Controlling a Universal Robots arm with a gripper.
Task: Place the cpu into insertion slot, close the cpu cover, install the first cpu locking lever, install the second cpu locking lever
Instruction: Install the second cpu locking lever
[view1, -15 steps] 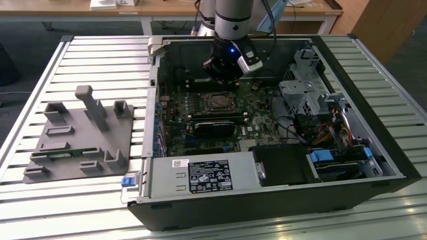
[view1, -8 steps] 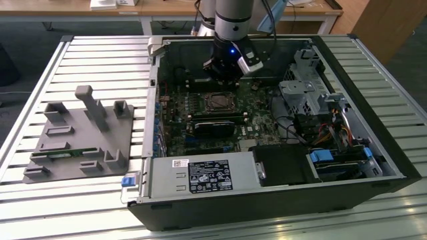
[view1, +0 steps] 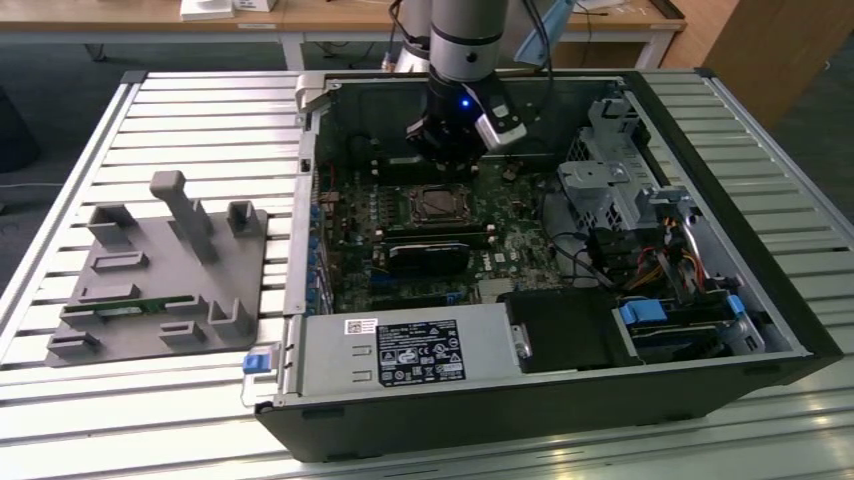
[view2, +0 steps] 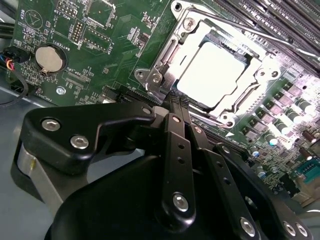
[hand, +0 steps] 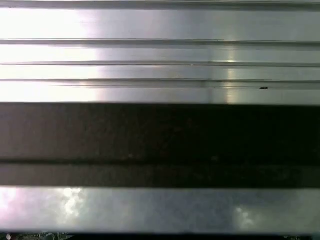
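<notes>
Gripper fingers closed together, empty, poised just at 7 o'clock of the cpu. I log the cpu flat in the insertion slot, silver face up, the cpu cover shut over it.

An open computer case lies on the slatted bench; the gripper hangs just above the insertion slot.

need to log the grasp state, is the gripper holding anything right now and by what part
Nothing seems to be held. In the second wrist view the gripper has its fingers together beside the socket, with nothing between them, while the chip lies in the socket under the metal frame.
</notes>
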